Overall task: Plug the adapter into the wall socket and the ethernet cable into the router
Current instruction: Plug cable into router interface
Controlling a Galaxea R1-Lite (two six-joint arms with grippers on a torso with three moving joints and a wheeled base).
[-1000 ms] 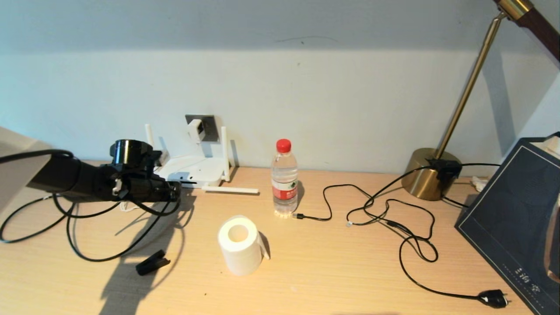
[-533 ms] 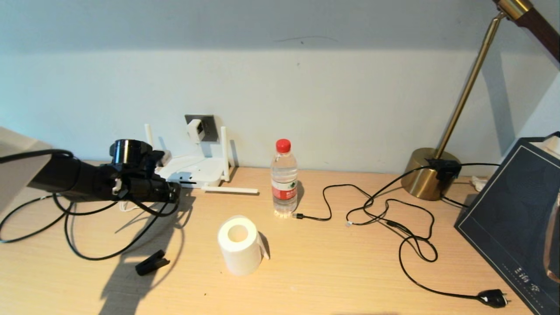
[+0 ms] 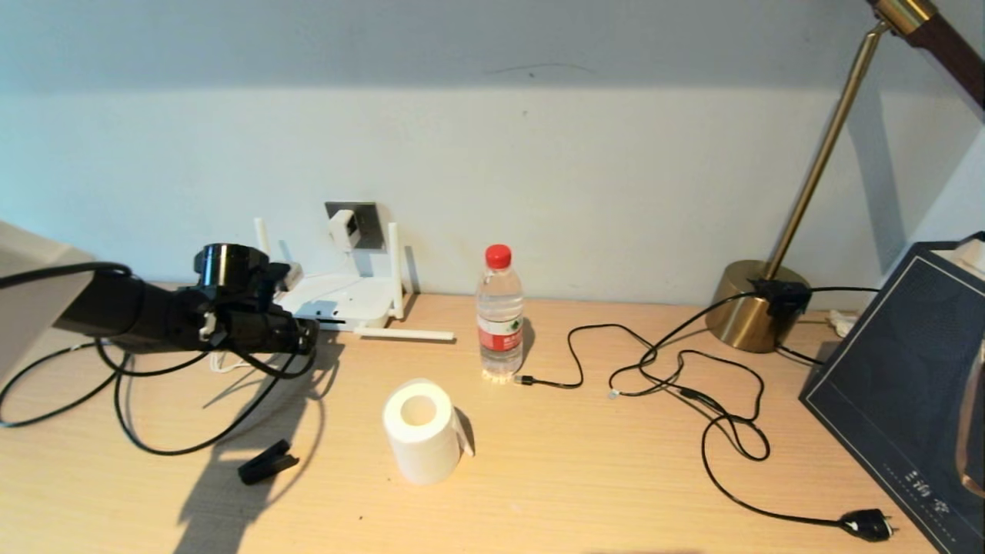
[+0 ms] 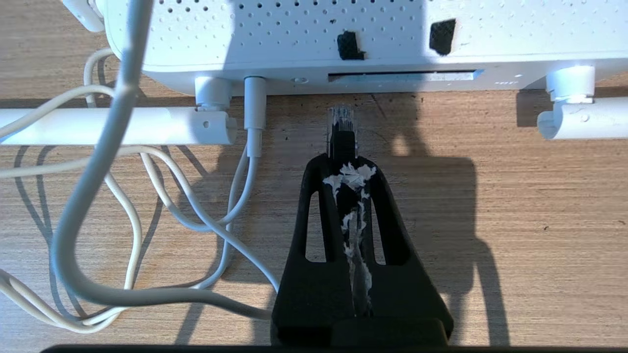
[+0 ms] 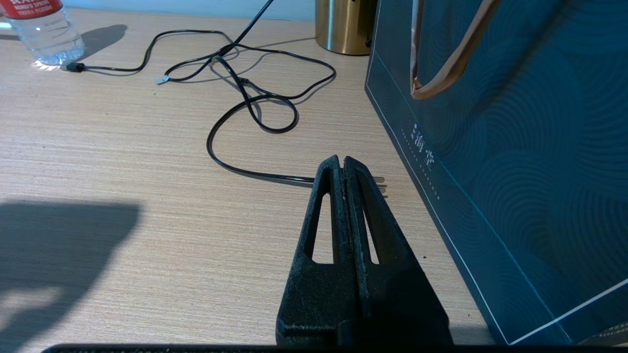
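The left gripper (image 4: 342, 164), closed on the ethernet cable (image 4: 341, 137), holds the clear plug end just proud of its fingertips, the plug's long axis running straight along the fingers toward the router (image 4: 515, 44). The plug tip sits apart from the router's front edge, short of the long slot of dark ports (image 4: 402, 76) and aligned with that slot's end nearest the white power lead (image 4: 254, 117); whether it faces an actual port opening cannot be told. The judged next move is a straight push along the plug's axis, perhaps with a small sideways correction, so the relation that matters is axis against port. Folded antennas (image 4: 147, 125) lie on either side of the approach lane, and loose white cords (image 4: 98, 196) lie beside the fingers, clear of the plug. In the head view the left gripper (image 3: 304, 336) is low over the table (image 3: 585, 477) just in front of the router (image 3: 342, 296), with the adapter (image 3: 344, 228) already seated in the wall socket (image 3: 362, 223) above. The right gripper (image 5: 342, 164), closed and empty, hangs parked well apart beside a dark paper bag (image 5: 515, 147), so the left arm is the nearer.
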